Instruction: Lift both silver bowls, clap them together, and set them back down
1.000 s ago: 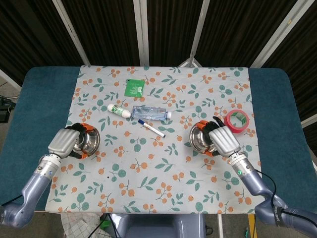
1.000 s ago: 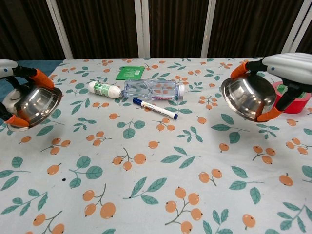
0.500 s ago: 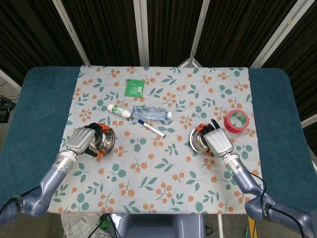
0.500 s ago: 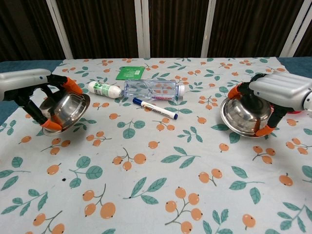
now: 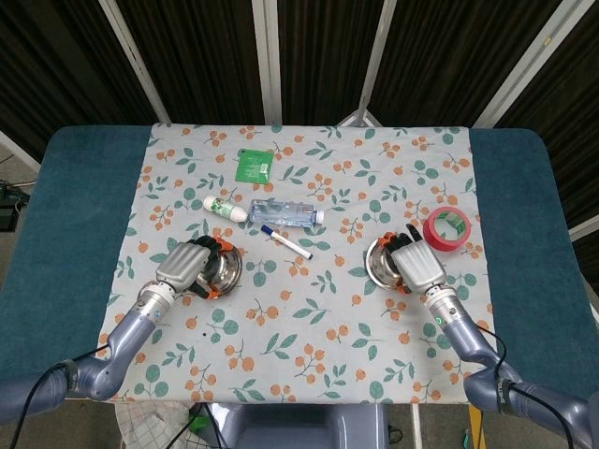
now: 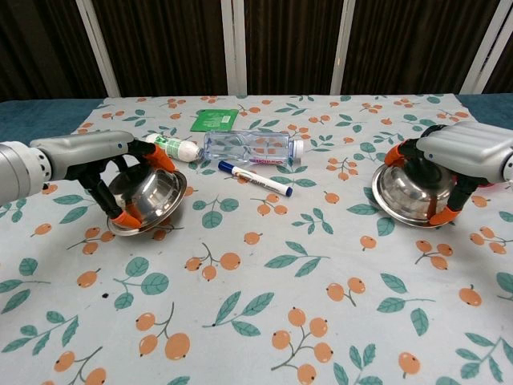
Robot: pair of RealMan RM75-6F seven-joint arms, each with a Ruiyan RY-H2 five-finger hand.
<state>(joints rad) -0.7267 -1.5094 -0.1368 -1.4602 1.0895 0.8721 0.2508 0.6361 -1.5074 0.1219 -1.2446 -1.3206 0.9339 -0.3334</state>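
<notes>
My left hand (image 5: pixel 187 267) (image 6: pixel 108 160) grips one silver bowl (image 5: pixel 223 272) (image 6: pixel 149 200) by its rim, low over the cloth left of centre and tilted toward the middle. My right hand (image 5: pixel 416 265) (image 6: pixel 463 156) holds the other silver bowl (image 5: pixel 382 267) (image 6: pixel 410 193) at the right side, its rim down on or just above the cloth. Orange fingertips wrap both rims. Each bowl is upside down.
On the floral tablecloth (image 5: pixel 309 318) lie a clear water bottle (image 5: pixel 285 213) (image 6: pixel 248 148), a blue-capped marker (image 5: pixel 285 242) (image 6: pixel 255 179), a small white bottle (image 5: pixel 225 208) (image 6: pixel 172 147) and a green packet (image 5: pixel 253 166) (image 6: pixel 213 119). A red tape roll (image 5: pixel 446 227) sits just behind my right hand.
My left hand has carried its bowl rightward toward the table's middle and lower. My right hand has lowered its bowl to the cloth and levelled it.
</notes>
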